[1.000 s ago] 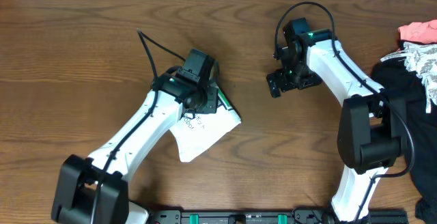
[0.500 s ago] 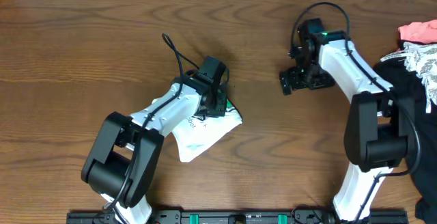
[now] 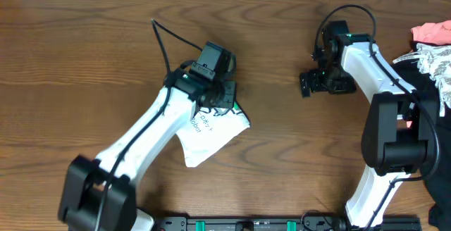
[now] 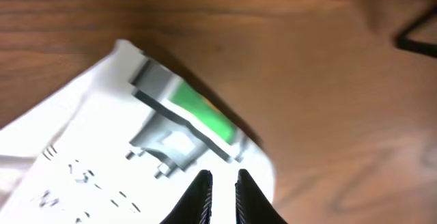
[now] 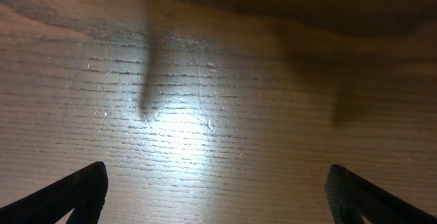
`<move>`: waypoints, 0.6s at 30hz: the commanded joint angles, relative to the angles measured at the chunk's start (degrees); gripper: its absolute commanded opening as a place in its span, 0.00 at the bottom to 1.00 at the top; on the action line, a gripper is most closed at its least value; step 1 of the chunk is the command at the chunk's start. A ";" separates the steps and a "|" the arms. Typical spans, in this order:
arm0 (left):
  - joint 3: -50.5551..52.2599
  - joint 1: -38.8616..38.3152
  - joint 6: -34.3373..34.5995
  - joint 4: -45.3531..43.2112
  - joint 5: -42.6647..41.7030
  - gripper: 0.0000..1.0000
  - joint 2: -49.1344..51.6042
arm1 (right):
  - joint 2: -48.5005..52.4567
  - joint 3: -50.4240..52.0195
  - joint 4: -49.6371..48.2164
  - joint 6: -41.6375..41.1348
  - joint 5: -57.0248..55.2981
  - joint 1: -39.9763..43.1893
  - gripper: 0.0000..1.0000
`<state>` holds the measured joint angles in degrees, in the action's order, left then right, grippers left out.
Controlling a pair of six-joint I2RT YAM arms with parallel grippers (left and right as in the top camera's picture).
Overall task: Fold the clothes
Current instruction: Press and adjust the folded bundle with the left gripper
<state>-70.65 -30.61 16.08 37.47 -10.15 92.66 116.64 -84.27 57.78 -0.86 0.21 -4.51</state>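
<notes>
Right arm (image 3: 361, 56) shifts further right. White T-shirt (image 3: 211, 136) sits folded small on desk (image 3: 84, 62), beneath left end effector (image 4: 222, 183): narrow, empty. Right end effector (image 5: 215, 183) wide. Your fold looks nearly done; tidy edges.

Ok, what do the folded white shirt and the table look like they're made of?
The shirt looks like thin soft cloth, maybe cotton, matte white: limp folds, grey print, a green patch. The table looks like wood or wood-look laminate, brown with clear grain, slightly glossy: glare shows on it.
</notes>
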 commanded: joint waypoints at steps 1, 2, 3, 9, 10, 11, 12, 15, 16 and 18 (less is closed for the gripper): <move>0.76 -2.75 -0.72 2.25 0.17 0.15 1.36 | 0.39 0.46 -0.15 -0.85 -0.20 0.55 0.99; 1.38 -3.69 -0.70 2.43 0.02 0.14 1.64 | 0.39 0.46 -0.17 -0.85 -0.20 0.55 0.99; 2.27 -4.79 -0.37 2.40 0.04 0.15 1.95 | 0.39 0.46 -0.17 -0.85 -0.20 0.55 0.99; 5.05 -9.29 -0.28 2.08 0.13 0.15 4.98 | 0.39 0.46 -0.17 -0.85 -0.20 0.55 0.99; 5.42 -9.64 -0.31 1.75 0.42 0.15 5.99 | 0.39 0.46 -0.17 -0.85 -0.20 0.55 0.99; 5.84 -9.77 -0.31 1.25 0.98 0.15 6.93 | 0.39 0.46 -0.17 -0.85 -0.20 0.55 0.99; 6.32 -9.77 -0.26 0.59 2.03 0.15 7.85 | 0.39 0.46 -0.17 -0.85 -0.20 0.55 0.99; 7.48 -9.53 1.60 -1.57 6.36 0.15 11.04 | 0.39 0.46 -0.15 -0.85 -0.20 0.52 0.99; 7.65 -9.44 2.08 -2.23 7.08 0.16 12.13 | 0.39 0.46 -0.15 -0.85 -0.20 0.52 0.99; 7.69 -9.31 2.10 -3.30 6.91 0.16 14.34 | 0.39 0.46 -0.15 -0.83 -0.20 0.52 0.99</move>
<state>-63.79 -40.40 16.97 34.81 -6.61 104.38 116.64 -84.23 57.65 -0.86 0.21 -4.51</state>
